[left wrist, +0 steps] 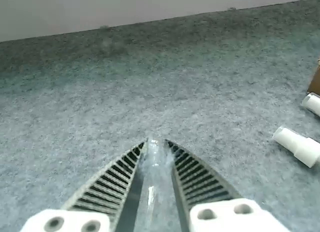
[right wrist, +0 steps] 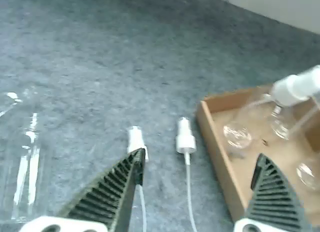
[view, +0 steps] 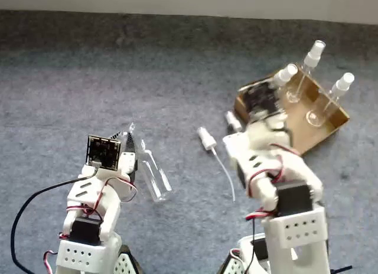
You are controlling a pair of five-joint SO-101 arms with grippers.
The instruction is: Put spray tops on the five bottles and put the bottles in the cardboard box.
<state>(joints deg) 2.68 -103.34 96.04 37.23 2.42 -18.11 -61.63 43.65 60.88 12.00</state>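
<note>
My left gripper (left wrist: pixel 155 143) was clenched on a clear bottle (left wrist: pixel 151 174), its end poking out btw the fingertips, low over the grey carpet (left wrist: pixel 100 92). In the high view that bottle lay flat beside a second bare bottle (view: pixel 162 180); touching or just apart, I couldn't tell.

My right gripper (right wrist: pixel 201 157) had its fingers spread wide, grasping nothing. It hung over the carpet next to the cardboard box (right wrist: pixel 216 137). One loose spray top (right wrist: pixel 135 140) lay right at the tip of one finger. The other spray top (right wrist: pixel 185 138) lay btw that one and the box wall, its dip tube trailing back toward me.

Inside the box stood three capped bottles (view: pixel 304 73), all leaning, w/ white sprayers on.
</note>
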